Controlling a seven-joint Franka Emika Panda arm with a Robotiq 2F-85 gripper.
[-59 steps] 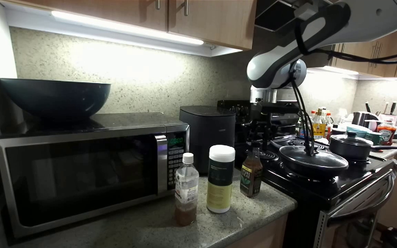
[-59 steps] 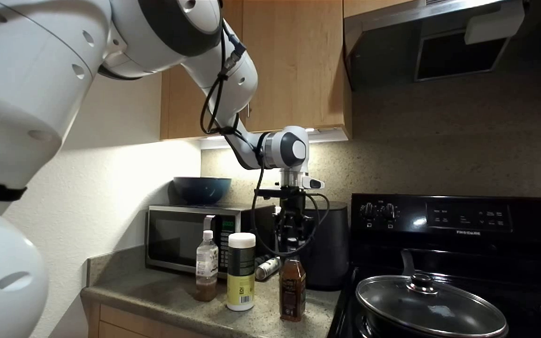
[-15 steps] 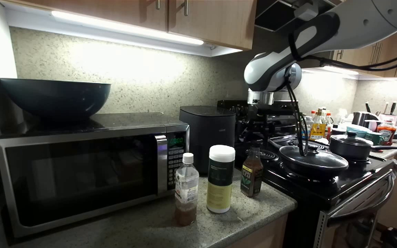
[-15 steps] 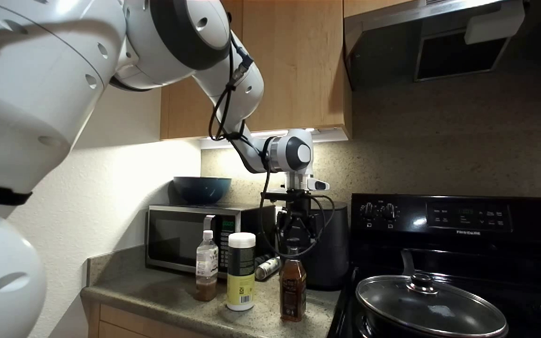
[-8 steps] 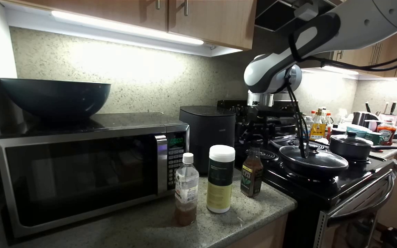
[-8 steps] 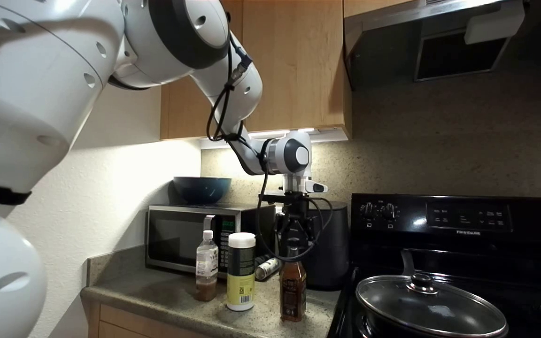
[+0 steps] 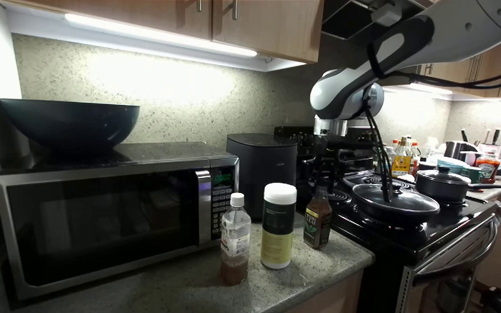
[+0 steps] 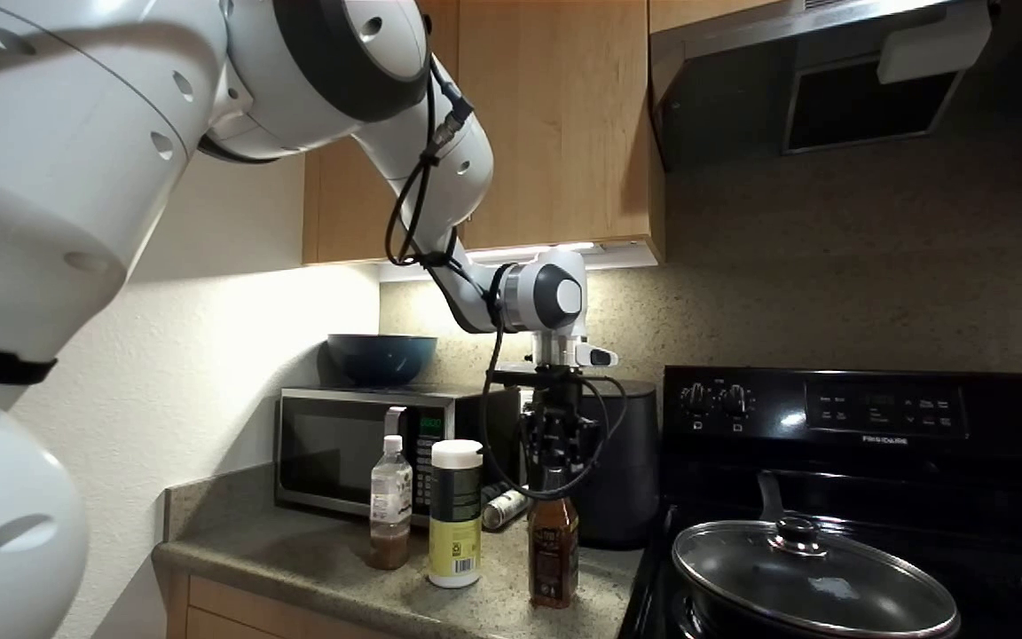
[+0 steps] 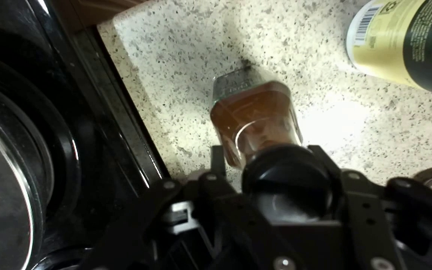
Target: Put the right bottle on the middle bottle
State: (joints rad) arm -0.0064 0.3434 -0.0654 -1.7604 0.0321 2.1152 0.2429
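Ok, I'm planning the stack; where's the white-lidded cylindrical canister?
In both exterior views, the white-lidded cylindrical canister stands on the speckled grey counter, between the clear plastic bottle at left and the square brown bottle at right.

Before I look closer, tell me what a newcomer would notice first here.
Probably the big white arm, looming at the left of an exterior view, its open gripper at the top of the brown bottle. Next the white-lidded jar, upright between that and the clear bottle, and the dark bowl atop the microwave.
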